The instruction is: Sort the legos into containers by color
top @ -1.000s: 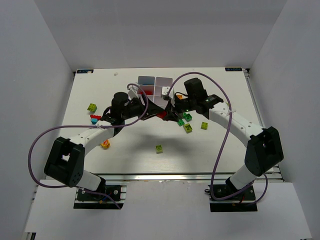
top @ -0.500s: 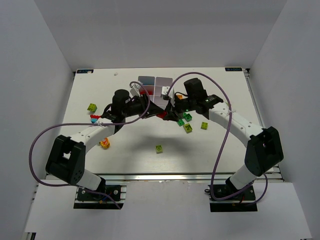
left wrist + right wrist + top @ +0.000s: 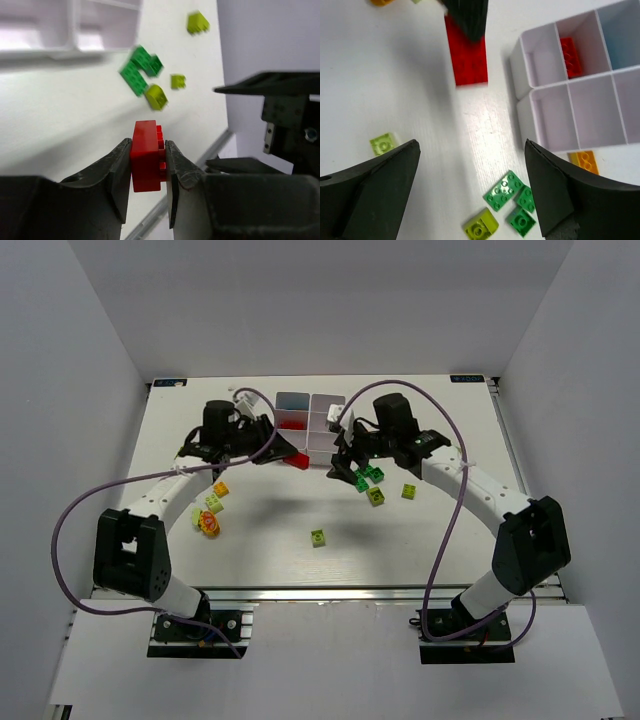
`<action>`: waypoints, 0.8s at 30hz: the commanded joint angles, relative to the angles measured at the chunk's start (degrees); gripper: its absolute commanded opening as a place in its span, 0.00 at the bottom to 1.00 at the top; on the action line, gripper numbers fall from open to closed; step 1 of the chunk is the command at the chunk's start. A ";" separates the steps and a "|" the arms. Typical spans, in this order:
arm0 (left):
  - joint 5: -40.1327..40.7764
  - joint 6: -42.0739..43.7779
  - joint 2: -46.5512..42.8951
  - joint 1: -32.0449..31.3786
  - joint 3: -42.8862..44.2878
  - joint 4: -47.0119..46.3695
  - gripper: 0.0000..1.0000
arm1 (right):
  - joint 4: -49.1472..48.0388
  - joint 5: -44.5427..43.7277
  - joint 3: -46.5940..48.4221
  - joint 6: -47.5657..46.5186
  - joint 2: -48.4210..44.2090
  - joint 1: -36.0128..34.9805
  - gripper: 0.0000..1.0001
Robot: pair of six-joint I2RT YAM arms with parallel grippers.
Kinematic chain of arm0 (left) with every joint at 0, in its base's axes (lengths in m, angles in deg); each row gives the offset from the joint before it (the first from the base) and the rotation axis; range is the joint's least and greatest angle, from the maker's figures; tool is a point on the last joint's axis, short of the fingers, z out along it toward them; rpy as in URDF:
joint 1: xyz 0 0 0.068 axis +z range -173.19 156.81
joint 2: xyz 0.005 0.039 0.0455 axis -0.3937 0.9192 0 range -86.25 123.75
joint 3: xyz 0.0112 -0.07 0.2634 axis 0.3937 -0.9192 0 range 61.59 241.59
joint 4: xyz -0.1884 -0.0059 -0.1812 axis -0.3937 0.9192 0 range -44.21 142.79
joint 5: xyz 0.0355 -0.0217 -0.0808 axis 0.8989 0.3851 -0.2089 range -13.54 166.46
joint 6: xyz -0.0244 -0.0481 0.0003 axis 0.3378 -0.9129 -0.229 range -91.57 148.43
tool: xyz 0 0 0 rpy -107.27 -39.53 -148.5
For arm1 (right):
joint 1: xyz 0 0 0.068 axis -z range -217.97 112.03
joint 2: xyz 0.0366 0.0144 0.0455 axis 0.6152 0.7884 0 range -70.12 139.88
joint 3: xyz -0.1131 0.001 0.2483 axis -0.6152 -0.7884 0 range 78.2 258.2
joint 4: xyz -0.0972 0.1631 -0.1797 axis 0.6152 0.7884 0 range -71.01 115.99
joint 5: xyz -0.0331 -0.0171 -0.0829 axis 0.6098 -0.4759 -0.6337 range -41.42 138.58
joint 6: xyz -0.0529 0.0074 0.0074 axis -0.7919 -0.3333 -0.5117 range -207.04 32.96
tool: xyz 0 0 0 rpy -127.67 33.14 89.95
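Observation:
My left gripper is shut on a red lego, held well above the table in front of the white containers. From above, that red lego hangs at the left gripper, at the tray's near edge. My right gripper is open and empty, over a cluster of green legos and a lime lego. In the right wrist view the held red lego lies ahead. Another red lego sits in a compartment of the containers.
An orange lego lies against the tray's wall. Loose lime legos lie near the right arm. On the left are an orange lego, a lime one and a yellow-red piece.
Both grippers met at the red lego near the tray. The left one closed on it, the right one opened wide and let go, and the left arm swung back left with it.

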 commanded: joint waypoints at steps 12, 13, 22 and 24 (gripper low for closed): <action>7.59 6.71 12.39 5.73 19.26 2.30 0.09 | -0.73 3.63 -1.05 2.06 -3.80 9.80 0.29; 7.77 6.80 14.40 5.82 21.19 1.25 0.09 | -0.64 3.98 -1.23 2.06 -3.89 9.98 0.23; 8.39 3.81 24.34 5.91 29.64 -2.35 0.09 | -0.11 4.87 -1.76 1.89 -3.97 11.39 0.14; 8.30 2.94 25.75 5.99 30.08 -3.50 0.09 | -0.02 4.96 -1.93 1.89 -3.98 11.74 0.15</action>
